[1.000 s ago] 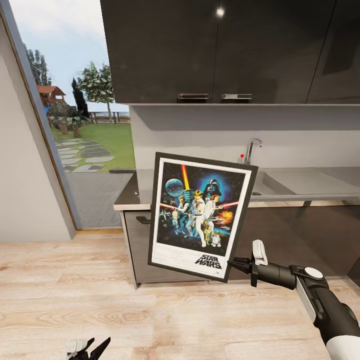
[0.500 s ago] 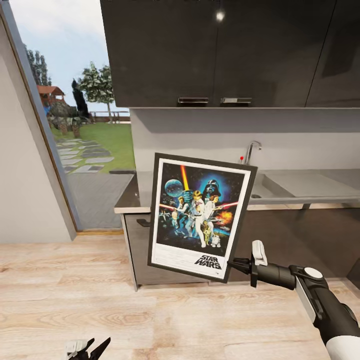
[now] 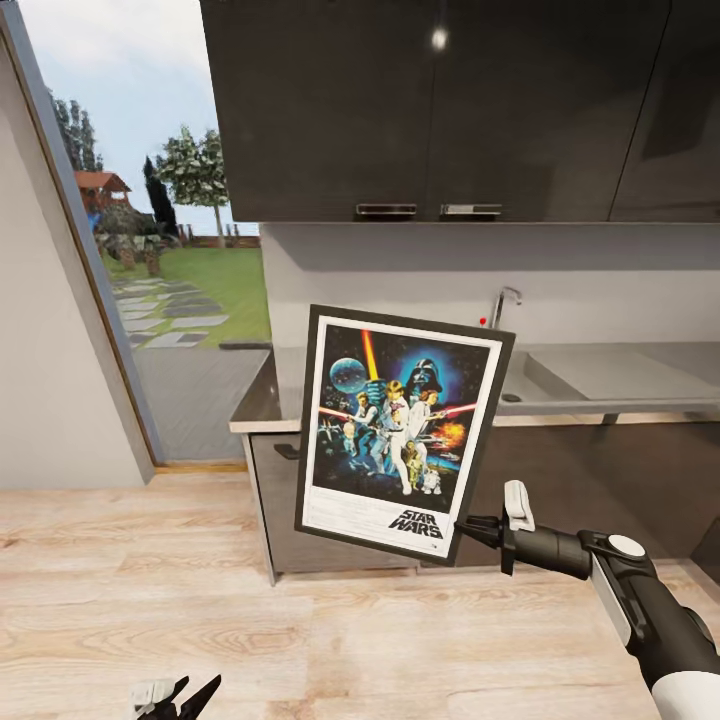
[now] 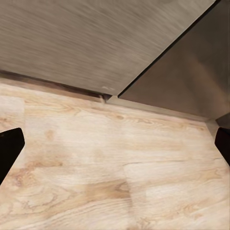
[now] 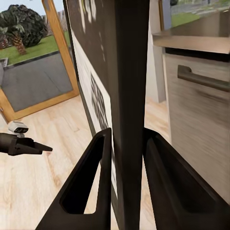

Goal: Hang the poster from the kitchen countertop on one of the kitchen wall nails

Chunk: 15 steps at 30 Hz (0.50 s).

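My right gripper (image 3: 462, 527) is shut on the lower right edge of the poster (image 3: 400, 430), a black-framed Star Wars print with a white border, held upright and slightly tilted in front of the cabinets. In the right wrist view both fingers (image 5: 91, 182) clamp the poster's frame edge (image 5: 129, 72). Behind it runs the grey kitchen countertop (image 3: 620, 375) with its steel sink and faucet (image 3: 503, 303). My left gripper (image 3: 178, 693) hangs low over the floor, open and empty, its dark fingertips (image 4: 9, 151) far apart.
Dark upper cabinets (image 3: 450, 110) hang over the counter, and dark base cabinets with a handle (image 5: 201, 79) stand under it. A glass opening (image 3: 160, 250) to the garden is at the left, beside a pale wall (image 3: 50, 380). The floor (image 3: 150, 580) is light wood.
The whole picture has shifted: cabinets, faucet and counter sit slightly lower, so the camera has moved. The poster and both arms hold the same place in the view.
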Tool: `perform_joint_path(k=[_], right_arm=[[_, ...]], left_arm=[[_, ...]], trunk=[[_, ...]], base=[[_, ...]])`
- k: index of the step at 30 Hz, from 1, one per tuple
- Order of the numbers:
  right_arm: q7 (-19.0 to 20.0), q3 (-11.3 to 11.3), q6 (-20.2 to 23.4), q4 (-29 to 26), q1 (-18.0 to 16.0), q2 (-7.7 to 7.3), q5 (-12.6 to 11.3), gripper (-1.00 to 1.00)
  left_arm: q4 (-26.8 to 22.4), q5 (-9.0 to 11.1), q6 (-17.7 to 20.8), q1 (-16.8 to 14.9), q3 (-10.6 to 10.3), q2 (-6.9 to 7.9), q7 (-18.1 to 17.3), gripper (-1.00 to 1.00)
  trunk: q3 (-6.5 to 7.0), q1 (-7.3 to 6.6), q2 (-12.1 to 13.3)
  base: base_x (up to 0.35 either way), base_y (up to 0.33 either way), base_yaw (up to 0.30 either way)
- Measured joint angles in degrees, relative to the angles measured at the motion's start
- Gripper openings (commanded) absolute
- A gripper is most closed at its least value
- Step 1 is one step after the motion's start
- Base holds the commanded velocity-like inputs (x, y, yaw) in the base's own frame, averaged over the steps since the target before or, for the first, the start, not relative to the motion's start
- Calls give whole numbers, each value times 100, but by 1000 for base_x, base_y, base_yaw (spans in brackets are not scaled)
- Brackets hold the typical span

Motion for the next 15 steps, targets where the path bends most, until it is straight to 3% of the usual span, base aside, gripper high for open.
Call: perform_joint_path(k=[15], right_arm=[[0, 0, 0, 0, 0, 0, -12, -100]], left_arm=[[0, 3, 1, 0, 3, 0, 0, 100]], trunk=[[270, -330, 602]], base=[[0, 0, 0]])
